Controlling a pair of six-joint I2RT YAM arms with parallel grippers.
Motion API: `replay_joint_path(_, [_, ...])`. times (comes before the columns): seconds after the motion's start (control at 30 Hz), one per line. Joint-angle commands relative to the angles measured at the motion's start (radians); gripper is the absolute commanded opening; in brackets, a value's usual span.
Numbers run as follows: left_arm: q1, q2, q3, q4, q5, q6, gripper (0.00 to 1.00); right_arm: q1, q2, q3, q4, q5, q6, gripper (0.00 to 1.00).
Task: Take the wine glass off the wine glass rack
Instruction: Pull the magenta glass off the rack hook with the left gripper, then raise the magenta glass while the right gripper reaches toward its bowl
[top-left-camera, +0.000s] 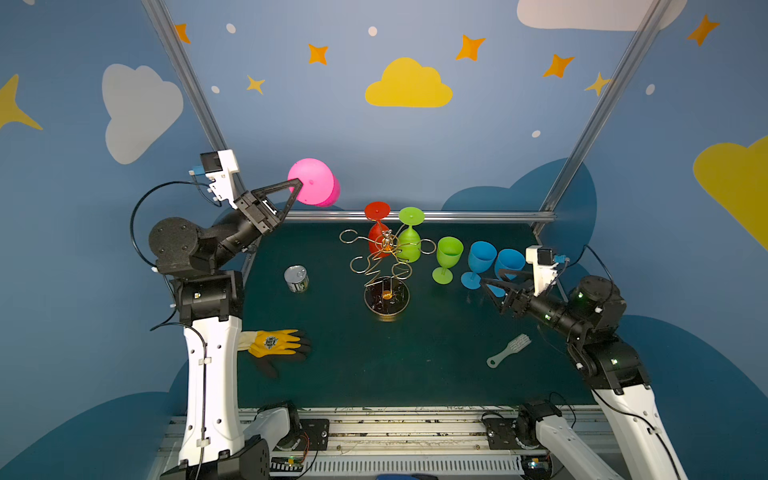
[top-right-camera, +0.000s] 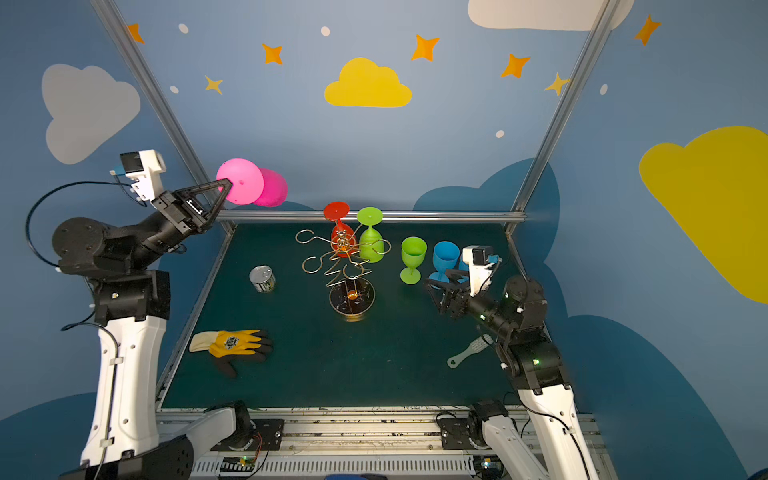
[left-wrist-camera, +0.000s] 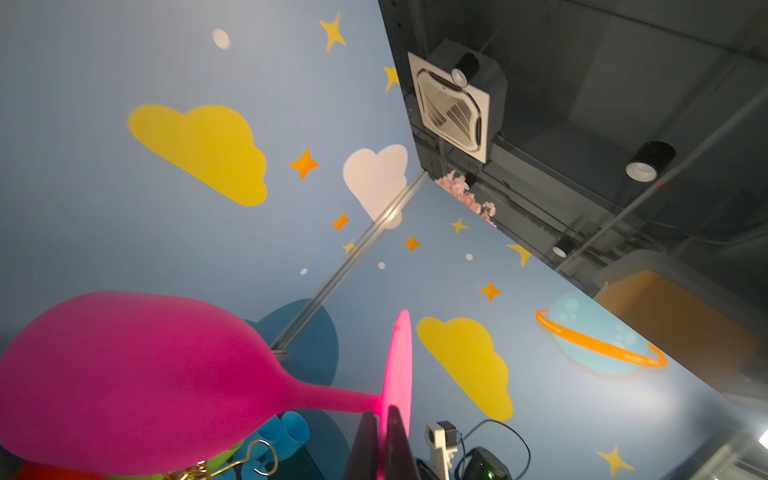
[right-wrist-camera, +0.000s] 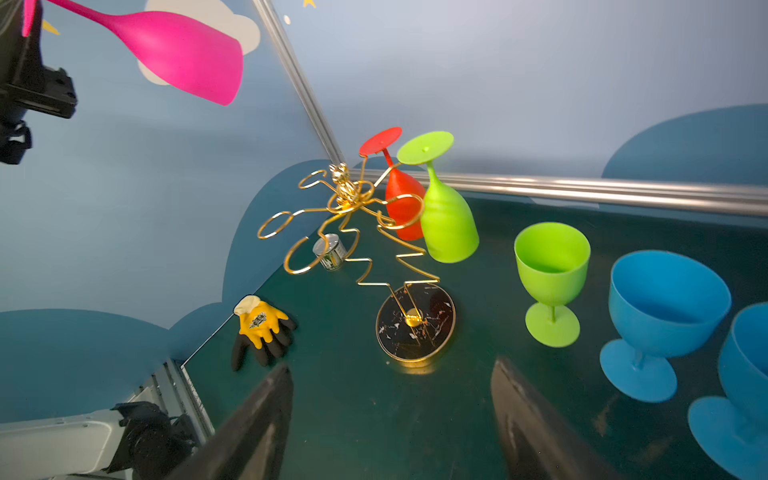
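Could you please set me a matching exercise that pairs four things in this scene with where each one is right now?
Things:
1. pink wine glass
2. red wine glass
3. tin can
4. yellow glove

Places:
a. hangs upside down on the rack
b. lies flat by the left edge of the table in both top views
c. pinched by its foot in the left gripper, up off the table
d. stands upright on the table, left of the rack in both top views

Pairs: 1-c, 2-a, 3-d, 4-b
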Motion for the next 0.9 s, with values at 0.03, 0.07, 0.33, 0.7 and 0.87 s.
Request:
replay_joint_path(0.03, [-0.101,0.057,0.040,0.021,0.064,-0.047,0.03,0.082,0.053,0.092,0.154,0.008,-0.048,0.75])
replay_joint_path(0.07, [-0.125,0.064,0.050,0.007,0.069,-0.041,0.03,0.106,0.065,0.103,0.174,0.008,-0.062,0.75])
replay_joint_path(0.33, [-0.311,0.126,0.039,0.007,0.109,-0.058,0.03,0.267,0.113,0.078,0.309,0.005,-0.237,0.78])
replay_joint_path(0.7, [-0.454,0.184,0.066,-0.054,0.115,-0.043,0.03,0.327,0.124,0.013,0.459,0.041,-0.395,0.87])
replay_joint_path(0.87, [-0.495,0.204,0.046,-0.022,0.115,-0.069,0.03,0.345,0.184,0.042,0.464,0.056,-0.448,0.87])
